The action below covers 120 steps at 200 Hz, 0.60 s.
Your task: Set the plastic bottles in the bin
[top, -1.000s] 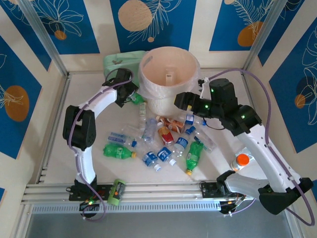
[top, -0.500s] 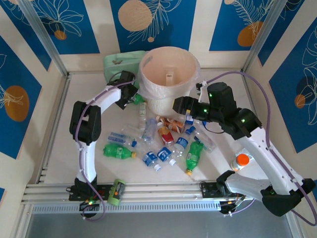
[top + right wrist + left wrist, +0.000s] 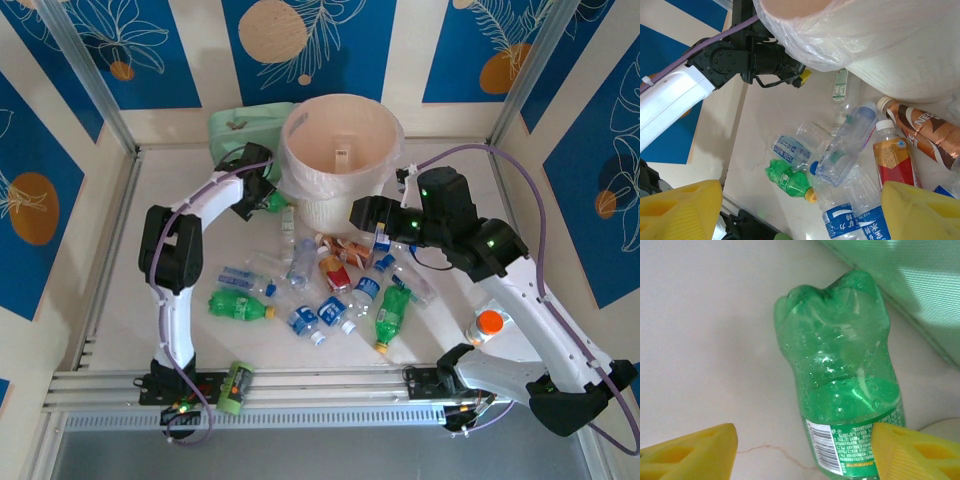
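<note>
Beside the bin (image 3: 296, 160), the left arm (image 3: 200, 200) reaches far forward.

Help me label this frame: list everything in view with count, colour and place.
bin: one, cream with a white bag liner, far middle of the table
plastic bottles: about a dozen, clear with blue labels, green, red or brown labels, loose in front of the bin
green bottle: one, lying left of the bin
orange-capped bottle: one, beside the right arm
green container: one, on the near rail
pouch: one, pale green, behind the bin, left
table: one, white
left gripper: yellow pads, open astride the green bottle
right gripper: yellow pads, open above the plastic bottles
</note>
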Each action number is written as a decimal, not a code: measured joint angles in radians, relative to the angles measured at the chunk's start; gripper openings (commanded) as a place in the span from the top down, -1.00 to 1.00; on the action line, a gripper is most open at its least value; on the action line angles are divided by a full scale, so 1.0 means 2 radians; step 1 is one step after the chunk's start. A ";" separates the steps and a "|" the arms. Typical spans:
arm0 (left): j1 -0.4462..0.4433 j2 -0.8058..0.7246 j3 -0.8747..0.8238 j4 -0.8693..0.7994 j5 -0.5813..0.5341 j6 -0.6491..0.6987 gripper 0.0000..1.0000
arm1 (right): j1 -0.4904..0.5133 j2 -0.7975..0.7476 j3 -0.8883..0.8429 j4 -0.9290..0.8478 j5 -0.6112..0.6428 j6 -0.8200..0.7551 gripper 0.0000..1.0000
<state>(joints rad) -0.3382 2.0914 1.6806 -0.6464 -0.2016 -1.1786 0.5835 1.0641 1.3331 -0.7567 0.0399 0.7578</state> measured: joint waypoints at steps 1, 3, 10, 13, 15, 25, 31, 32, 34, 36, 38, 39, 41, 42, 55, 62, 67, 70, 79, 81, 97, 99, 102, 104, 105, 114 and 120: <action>0.000 -0.001 0.000 -0.001 -0.001 0.000 -0.53 | 0.000 0.000 0.000 0.000 0.000 0.000 -0.67; 0.000 -0.002 -0.001 -0.004 -0.003 0.000 -0.55 | 0.000 0.000 0.000 0.000 0.001 0.000 -0.67; -0.002 -0.007 -0.004 -0.013 -0.009 -0.001 -0.63 | 0.000 0.000 0.000 0.000 0.002 0.000 -0.67; -0.002 -0.010 -0.006 -0.016 -0.012 -0.002 -0.66 | 0.000 0.000 0.000 0.000 0.002 0.000 -0.67; -0.002 -0.011 -0.006 -0.017 -0.013 -0.004 -0.68 | 0.000 0.000 0.000 0.000 0.002 0.000 -0.67; -0.003 -0.018 -0.010 -0.026 -0.020 -0.007 -0.76 | 0.000 0.000 0.000 0.000 0.003 0.000 -0.67; -0.003 -0.021 -0.010 -0.029 -0.023 -0.010 -0.78 | 0.000 0.000 0.000 0.000 0.003 0.000 -0.67; -0.003 -0.021 -0.010 -0.029 -0.023 -0.010 -0.78 | 0.000 0.000 0.000 0.000 0.003 0.000 -0.67; -0.003 -0.022 -0.010 -0.029 -0.024 -0.012 -0.79 | 0.000 0.000 0.000 0.000 0.003 0.000 -0.67; -0.003 -0.022 -0.010 -0.029 -0.024 -0.013 -0.80 | 0.000 0.000 0.000 0.000 0.003 0.000 -0.67; -0.003 -0.022 -0.009 -0.028 -0.025 -0.012 -0.81 | 0.000 0.000 0.000 0.000 0.003 0.000 -0.67; -0.003 -0.022 -0.009 -0.028 -0.024 -0.012 -0.81 | 0.000 0.001 0.000 0.000 0.003 0.000 -0.67; -0.003 -0.022 -0.009 -0.028 -0.025 -0.013 -0.82 | 0.000 0.001 0.000 0.000 0.003 0.000 -0.67; -0.003 -0.022 -0.008 -0.028 -0.025 -0.014 -0.83 | 0.000 0.001 0.000 0.000 0.003 0.000 -0.67; -0.004 -0.021 -0.008 -0.023 -0.025 -0.016 -0.96 | 0.000 0.003 0.000 0.000 0.003 0.000 -0.67; -0.004 -0.019 -0.007 -0.019 -0.025 -0.018 -0.98 | 0.000 0.005 0.000 0.000 0.003 0.000 -0.67; -0.004 -0.017 -0.006 -0.018 -0.025 -0.018 -1.00 | 0.000 0.006 0.000 0.000 0.003 0.000 -0.67; -0.004 -0.015 -0.004 -0.017 -0.025 -0.020 -1.00 | 0.000 0.007 0.000 0.000 0.003 0.000 -0.67; -0.004 -0.005 0.008 -0.014 -0.023 -0.020 -1.00 | 0.000 0.009 0.000 0.000 0.003 0.000 -0.67; -0.004 -0.002 0.011 -0.013 -0.022 -0.021 -1.00 | 0.000 0.009 0.000 0.000 0.003 0.000 -0.67; -0.004 0.022 0.035 -0.004 -0.018 -0.022 -0.97 | 0.000 0.010 0.000 0.000 0.003 0.000 -0.67; -0.004 0.025 0.037 -0.002 -0.018 -0.022 -0.96 | 0.000 0.010 0.000 0.000 0.003 0.000 -0.67; -0.004 0.028 0.039 0.001 -0.018 -0.022 -0.96 | 0.000 0.010 0.000 0.000 0.003 0.000 -0.67; -0.004 0.030 0.040 0.003 -0.018 -0.022 -0.95 | 0.000 0.010 0.000 0.000 0.003 0.000 -0.67; -0.004 0.031 0.041 0.004 -0.018 -0.022 -0.94 | 0.000 0.010 0.000 0.000 0.003 0.000 -0.67; -0.004 0.037 0.042 0.007 -0.018 -0.023 -0.91 | 0.000 0.010 0.000 0.000 0.003 0.000 -0.67; -0.004 0.040 0.042 0.006 -0.018 -0.024 -0.88 | 0.000 0.010 0.000 0.000 0.003 0.000 -0.67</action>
<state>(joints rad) -0.3454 2.1708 1.7645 -0.6338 -0.2379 -1.2270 0.5835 1.0836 1.3323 -0.7563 0.0456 0.7582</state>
